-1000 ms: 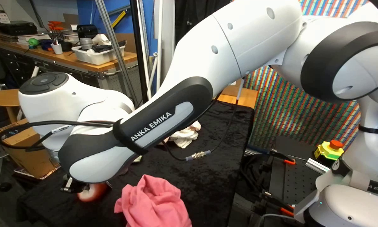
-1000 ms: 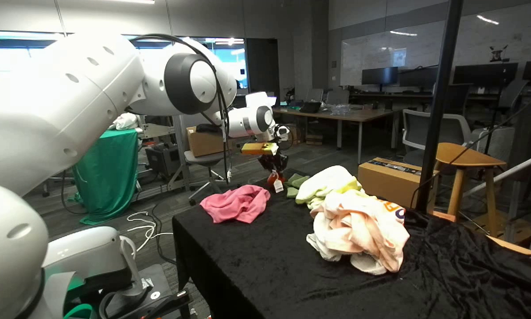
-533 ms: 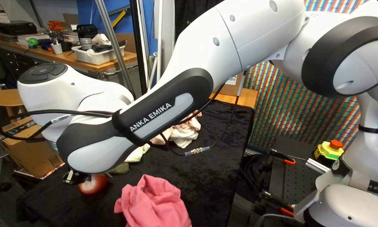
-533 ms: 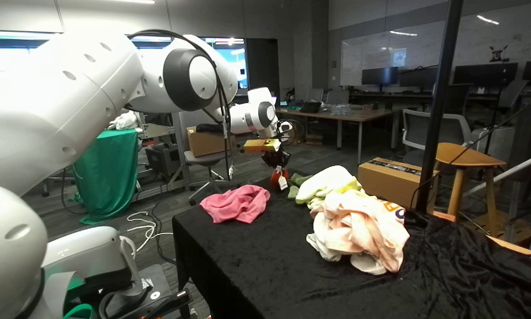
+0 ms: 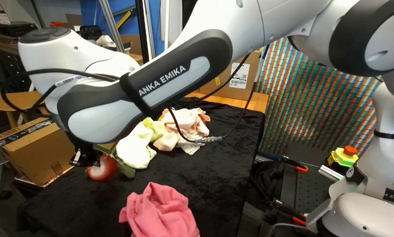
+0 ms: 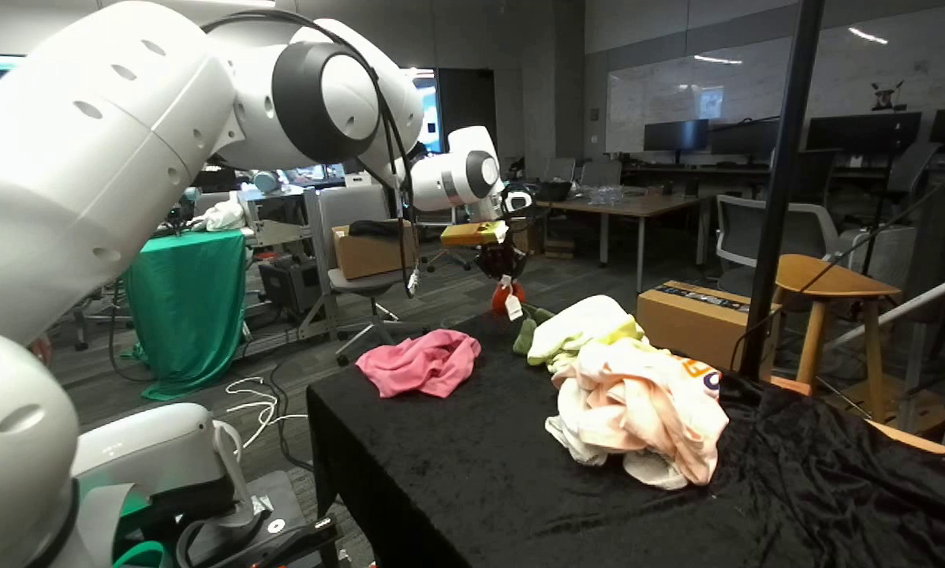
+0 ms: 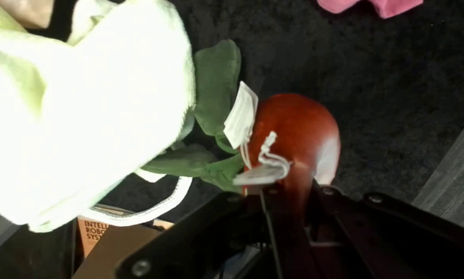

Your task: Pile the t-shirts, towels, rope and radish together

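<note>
While the tool point(image 7: 297, 192) grasps the radish point(image 7: 294, 120) in the wrist view, the radish's green leaves point(image 7: 216, 85) reach towards nine o'clock and a pale yellow-green cloth point(image 7: 116, 89); the white rope point(image 7: 150, 217) curves out at eight o'clock, and a pink cloth point(image 7: 371, 5) shows at one o'clock. In an exterior view, the pink cloth point(image 5: 160, 210) lies at four o'clock from the radish point(image 5: 102, 169), on the black-draped surface point(image 5: 197, 177), with the pale yellow-green cloth at two o'clock and a peach cloth point(image 5: 187, 119) just beyond it. In an exterior view, the radish point(image 6: 504, 293) is at six o'clock beneath the tool; whether it touches the surface is unclear.
</note>
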`<state>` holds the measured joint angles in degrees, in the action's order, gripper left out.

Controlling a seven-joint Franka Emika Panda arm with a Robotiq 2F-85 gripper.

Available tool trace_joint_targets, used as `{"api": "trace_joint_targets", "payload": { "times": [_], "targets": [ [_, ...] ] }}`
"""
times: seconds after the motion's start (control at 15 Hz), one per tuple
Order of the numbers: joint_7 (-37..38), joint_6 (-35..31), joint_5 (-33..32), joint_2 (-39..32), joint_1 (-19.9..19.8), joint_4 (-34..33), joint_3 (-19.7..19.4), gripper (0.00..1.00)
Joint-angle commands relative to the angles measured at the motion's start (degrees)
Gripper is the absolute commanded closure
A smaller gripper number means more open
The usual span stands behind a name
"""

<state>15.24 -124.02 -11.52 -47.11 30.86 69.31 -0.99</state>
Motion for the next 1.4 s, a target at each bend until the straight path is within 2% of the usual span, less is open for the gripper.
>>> {"api": "trace_joint_targets", "payload": {
  "times": [0.0,0.27,0.33,0.6,0.87,1.33],
  "targets": [
    [-1.0,0.2,0.1,9.0,-2.3,9.6,-0.7,0.96],
    [-1.2,-0.5,0.6,14.7,-6.1,16.2,-1.8,0.96],
    [-0.1,-0.6,-1.0,15.9,-8.5,17.6,-0.4,0.96],
    [-0.7,-0.6,-0.4,18.7,-13.5,22.1,-0.5,0.96],
    [-0.1,-1.9,-0.6,17.9,-16.9,24.1,-1.0,0.96],
    [0.6,-3.4,-0.1,14.2,-19.5,25.2,-1.1,0.96]
  ]
}}
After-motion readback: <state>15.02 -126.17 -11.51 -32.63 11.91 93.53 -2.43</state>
